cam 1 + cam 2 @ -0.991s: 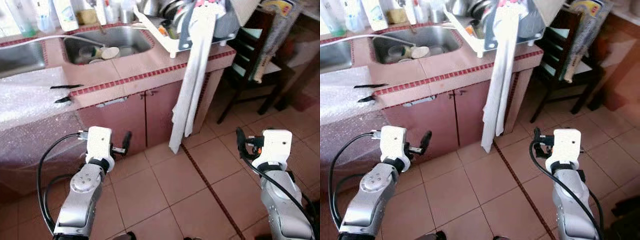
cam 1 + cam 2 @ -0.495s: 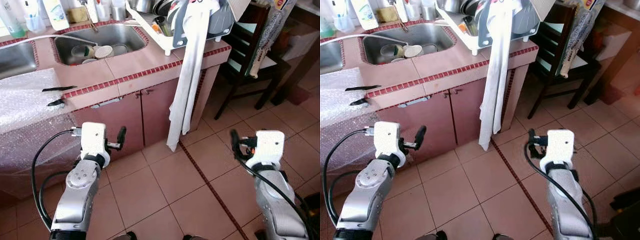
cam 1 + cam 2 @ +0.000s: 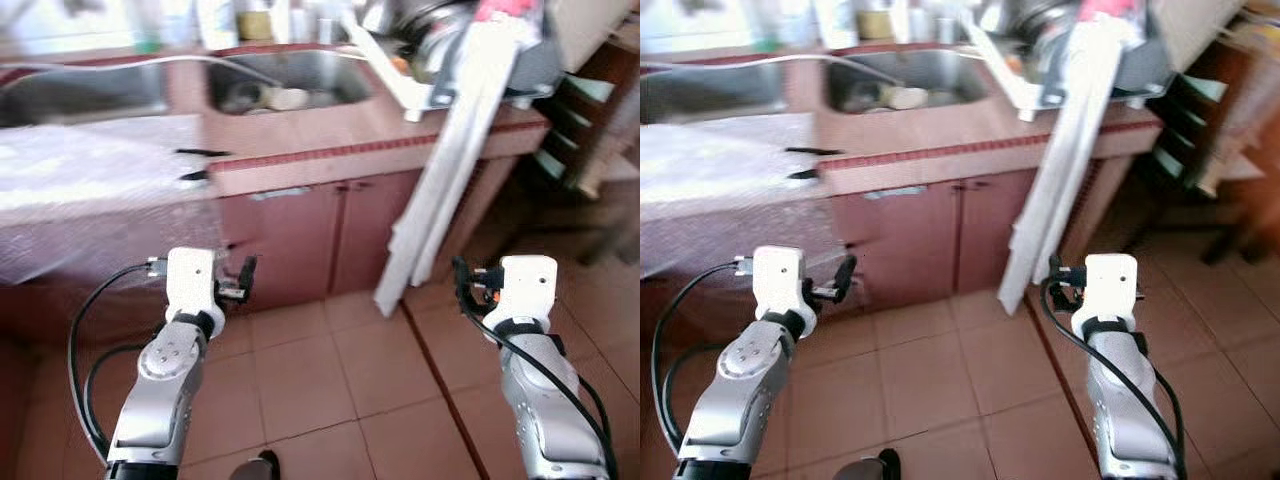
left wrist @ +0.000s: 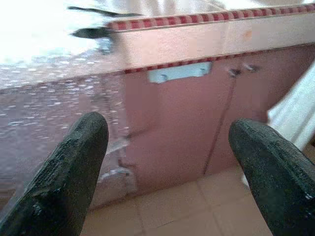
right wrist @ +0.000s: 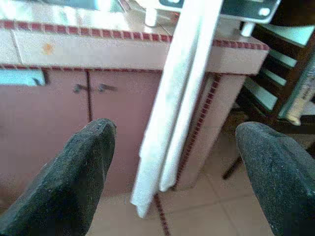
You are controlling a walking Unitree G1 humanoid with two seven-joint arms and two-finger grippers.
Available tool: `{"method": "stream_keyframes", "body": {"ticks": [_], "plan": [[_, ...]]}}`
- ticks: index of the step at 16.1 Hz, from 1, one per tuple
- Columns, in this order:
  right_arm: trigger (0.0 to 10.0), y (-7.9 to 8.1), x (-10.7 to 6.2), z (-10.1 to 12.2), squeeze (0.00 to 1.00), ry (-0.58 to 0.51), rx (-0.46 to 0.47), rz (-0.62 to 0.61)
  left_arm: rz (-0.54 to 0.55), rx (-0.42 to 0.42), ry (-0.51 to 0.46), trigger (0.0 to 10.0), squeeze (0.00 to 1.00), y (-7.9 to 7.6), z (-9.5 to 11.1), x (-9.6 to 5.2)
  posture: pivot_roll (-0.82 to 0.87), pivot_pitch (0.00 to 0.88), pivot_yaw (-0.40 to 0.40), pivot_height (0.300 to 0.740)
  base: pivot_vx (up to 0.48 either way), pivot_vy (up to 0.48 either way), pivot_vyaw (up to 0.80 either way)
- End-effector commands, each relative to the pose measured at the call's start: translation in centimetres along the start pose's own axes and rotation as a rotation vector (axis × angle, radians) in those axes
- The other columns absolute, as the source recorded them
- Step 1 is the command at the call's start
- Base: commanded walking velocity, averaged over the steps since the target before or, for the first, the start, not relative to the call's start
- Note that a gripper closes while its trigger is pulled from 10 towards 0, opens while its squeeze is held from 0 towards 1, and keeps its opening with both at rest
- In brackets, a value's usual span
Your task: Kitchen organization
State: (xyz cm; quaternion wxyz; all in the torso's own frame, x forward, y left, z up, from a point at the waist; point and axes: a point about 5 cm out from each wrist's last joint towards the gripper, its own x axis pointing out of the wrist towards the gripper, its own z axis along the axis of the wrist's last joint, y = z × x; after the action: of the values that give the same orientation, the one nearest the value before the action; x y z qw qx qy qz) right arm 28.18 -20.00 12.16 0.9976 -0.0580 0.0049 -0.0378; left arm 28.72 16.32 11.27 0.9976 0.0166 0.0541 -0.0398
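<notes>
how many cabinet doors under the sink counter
2 pink cabinet doors, side by side below the red-trimmed tiled counter: the left door and the right door, beside the hanging white towel. Others may be hidden behind the bubble wrap.

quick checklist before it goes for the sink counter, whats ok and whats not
1. Left gripper free to grasp: ok, fingers wide apart, nothing between them.
2. Right gripper free to grasp: ok, open and holding nothing.
3. Close enough to the counter: not ok, both grippers hang low in front of the cabinet doors, below the counter edge.
4. Path on the right side: not ok, a white towel hangs from the dish rack down past the counter edge, ahead of the right gripper.
5. Sharp view of the sink: not ok, head views are blurred.
6. What lies in the sink: cannot tell beyond a few pale dishes.
</notes>
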Motion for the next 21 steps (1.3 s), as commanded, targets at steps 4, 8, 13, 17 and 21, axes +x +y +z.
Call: {"method": "stream_keyframes", "body": {"ticks": [4, 8, 13, 17, 21], "plan": [[10.0, -0.33, 0.05, -0.28, 0.0, 0.008, 0.017, -0.016, 0.011, -0.015, 0.014, 10.0, 0.0, -0.06, 0.01, 0.23, -0.06, 0.116, -0.014, 0.74, 0.0, 0.068, 0.0], [10.0, -0.29, -0.01, -0.51, 0.0, 0.014, 0.025, -0.026, 0.014, -0.017, 0.021, 10.0, 0.0, -0.07, -0.07, 0.23, -0.06, 0.123, -0.011, 0.74, 0.0, 0.29, 0.0], [10.0, -0.8, -0.08, -0.81, 0.0, 0.023, 0.028, -0.05, 0.017, -0.027, 0.026, 10.0, 0.0, -0.06, -0.02, 0.4, -0.06, 0.124, -0.005, 0.74, 0.0, 0.304, 0.0], [10.0, -0.87, -0.08, -0.88, 0.0, 0.028, 0.037, -0.057, 0.026, -0.037, 0.03, 10.0, 0.0, 0.01, -0.04, 0.41, -0.06, 0.128, -0.008, 0.74, 0.0, 0.311, 0.0], [10.0, -0.99, 0.0, -0.87, 0.0, 0.027, 0.038, -0.062, 0.028, -0.038, 0.037, 10.0, 0.0, -0.04, -0.14, 0.36, -0.06, 0.127, -0.008, 0.74, 0.0, 0.384, 0.0]]}}
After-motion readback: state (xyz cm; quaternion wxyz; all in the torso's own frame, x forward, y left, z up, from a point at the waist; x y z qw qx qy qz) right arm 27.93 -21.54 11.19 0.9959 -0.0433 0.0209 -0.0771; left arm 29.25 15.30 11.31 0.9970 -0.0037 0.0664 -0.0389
